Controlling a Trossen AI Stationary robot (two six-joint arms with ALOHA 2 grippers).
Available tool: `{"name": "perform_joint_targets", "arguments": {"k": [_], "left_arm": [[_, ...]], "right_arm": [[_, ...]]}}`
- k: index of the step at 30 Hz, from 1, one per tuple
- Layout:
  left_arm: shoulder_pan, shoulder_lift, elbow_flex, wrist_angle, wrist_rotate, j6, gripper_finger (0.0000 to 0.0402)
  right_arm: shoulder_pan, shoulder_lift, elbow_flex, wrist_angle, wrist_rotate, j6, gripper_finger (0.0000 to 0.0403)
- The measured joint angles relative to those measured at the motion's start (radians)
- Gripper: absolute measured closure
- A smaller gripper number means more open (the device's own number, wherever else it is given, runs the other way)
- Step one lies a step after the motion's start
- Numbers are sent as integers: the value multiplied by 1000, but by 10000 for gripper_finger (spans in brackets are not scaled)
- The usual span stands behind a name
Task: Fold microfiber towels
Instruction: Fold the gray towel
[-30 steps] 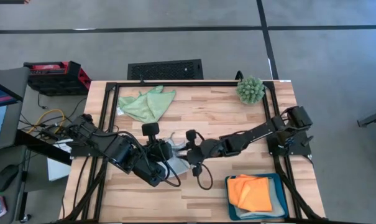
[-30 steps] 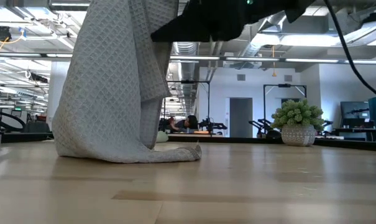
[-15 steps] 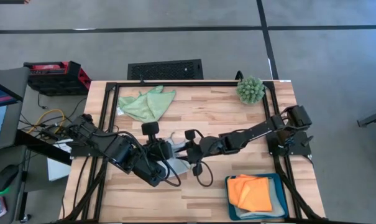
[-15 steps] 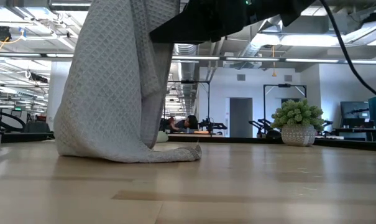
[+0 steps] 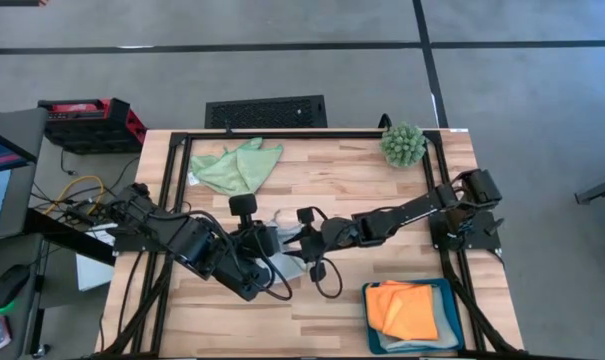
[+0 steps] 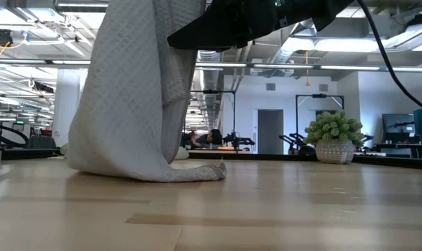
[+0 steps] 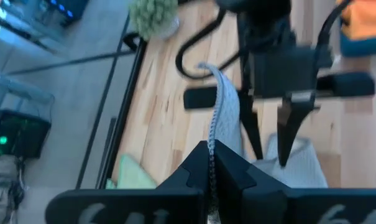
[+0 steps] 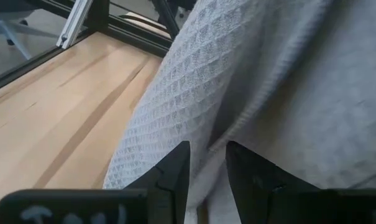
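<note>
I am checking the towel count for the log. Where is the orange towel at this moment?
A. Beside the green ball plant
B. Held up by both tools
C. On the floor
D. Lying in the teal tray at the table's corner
D: the high view shows the orange towel lying in the teal tray at the table's near right corner, far from both arms, the left of which holds up the pale blue-grey towel at mid-table.

A light wooden tabletop (image 5: 362, 175) with a black frame stands on a grey floor (image 5: 282, 70) crossed by dark lines. A black floor vent (image 5: 266, 110) lies beyond the far edge, with a red case (image 5: 87, 122) off the far left corner. Behind, an open hall shows ceiling strip lights (image 6: 29, 63), white walls and what looks like a doorway (image 6: 270, 131).
</note>
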Motion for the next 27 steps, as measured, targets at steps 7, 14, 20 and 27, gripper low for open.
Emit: {"name": "perform_joint_targets", "arguments": {"k": [7, 14, 20, 27], "left_arm": [[0, 0, 0, 69, 3, 74, 401], [0, 0, 0, 68, -20, 70, 401], [0, 0, 0, 67, -21, 58, 401], [1, 0, 0, 8, -24, -46, 401]], "right_arm": [[0, 0, 0, -18, 0, 41, 277], [2, 1, 0, -60, 36, 85, 288], [8, 1, 0, -93, 57, 94, 360], [60, -17, 0, -182, 69, 108, 391]]}}
